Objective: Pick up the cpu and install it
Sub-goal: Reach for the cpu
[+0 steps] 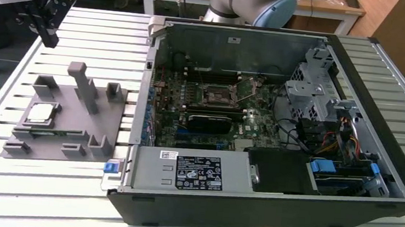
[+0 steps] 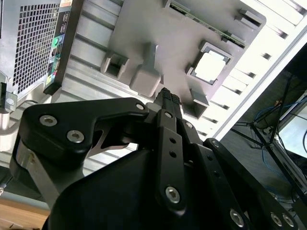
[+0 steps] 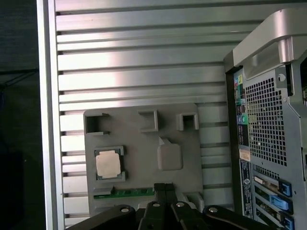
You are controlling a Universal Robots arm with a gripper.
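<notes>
Grey plastic fixture (image 1: 69, 124) sits on the slatted aluminium table (image 1: 71, 190), at the exterior view's left of the open computer case (image 1: 253, 211). The cpu (image 1: 41, 113) lies flat in a square pocket of the fixture. The exterior view gets you inside the case, empty-looking motherboard socket (image 1: 215, 95) and all. The first wrist view looks at the case's back panel (image 3: 268, 120) and a green memory stick (image 3: 127, 192) along the fixture's edge. The gripper (image 1: 50, 37) hangs in the air above the table, past the fixture's far end. Its fingers are pinched together on nothing, well apart from the cpu.
</notes>
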